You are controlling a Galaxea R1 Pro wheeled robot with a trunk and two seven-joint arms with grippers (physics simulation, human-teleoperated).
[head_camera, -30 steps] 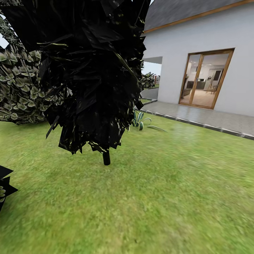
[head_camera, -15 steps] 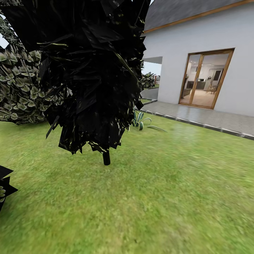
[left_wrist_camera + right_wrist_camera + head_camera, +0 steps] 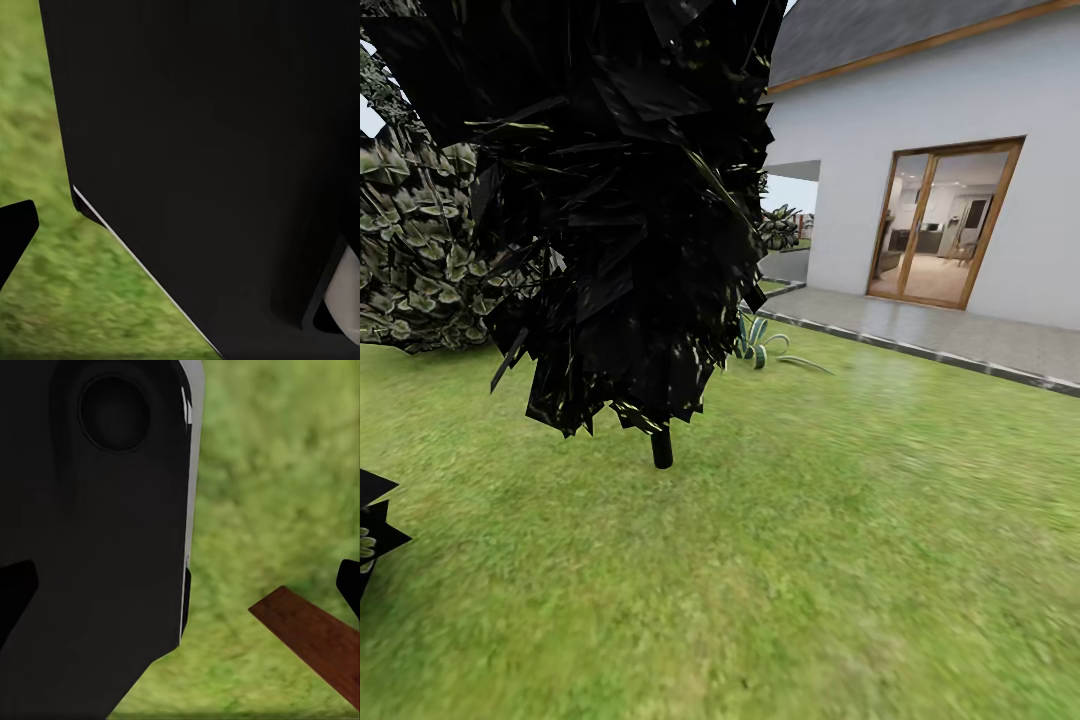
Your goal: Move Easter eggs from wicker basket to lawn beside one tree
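Observation:
The Easter eggs and the wicker basket are out of view. The lawn spreads across the lower head view as short green grass. In the left wrist view, my left gripper hangs over grass, with one dark fingertip at the picture's edge and my own black body behind. In the right wrist view, my right gripper is open, a fingertip at each side edge and nothing held between them.
A dark cypress-like conifer with a short trunk stands close ahead at left. A leafy bush is behind it. The white house, its glass door and paved terrace lie at right. A brown plank lies on grass.

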